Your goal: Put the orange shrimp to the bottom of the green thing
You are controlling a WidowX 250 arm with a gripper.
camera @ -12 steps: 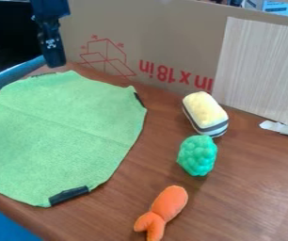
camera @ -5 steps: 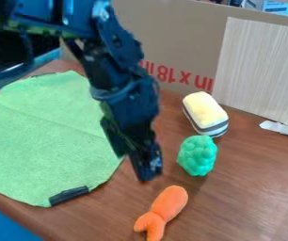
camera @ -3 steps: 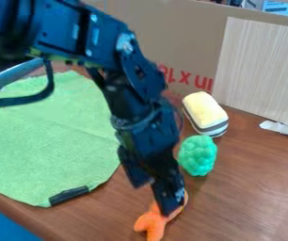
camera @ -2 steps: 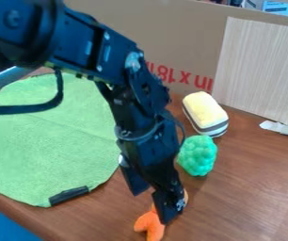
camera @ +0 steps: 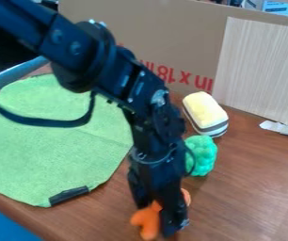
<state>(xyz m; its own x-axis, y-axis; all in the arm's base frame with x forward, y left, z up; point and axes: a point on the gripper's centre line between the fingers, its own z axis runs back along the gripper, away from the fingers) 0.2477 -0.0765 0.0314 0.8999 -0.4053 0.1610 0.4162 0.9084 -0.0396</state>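
Jaws at orange shrimp (camera: 147,220), grip unclear

Perhaps a lab, robot arm (camera: 118,73), cardboard screen (camera: 178,37)

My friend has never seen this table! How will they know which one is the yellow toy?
Find the big cardboard wall behind the brown table. Just in front of it, to the right of the green cloth, lies the yellow toy, a chunky block with rounded corners. It has grey and white stripes along its edge, unlike the bumpy green toy beside it.
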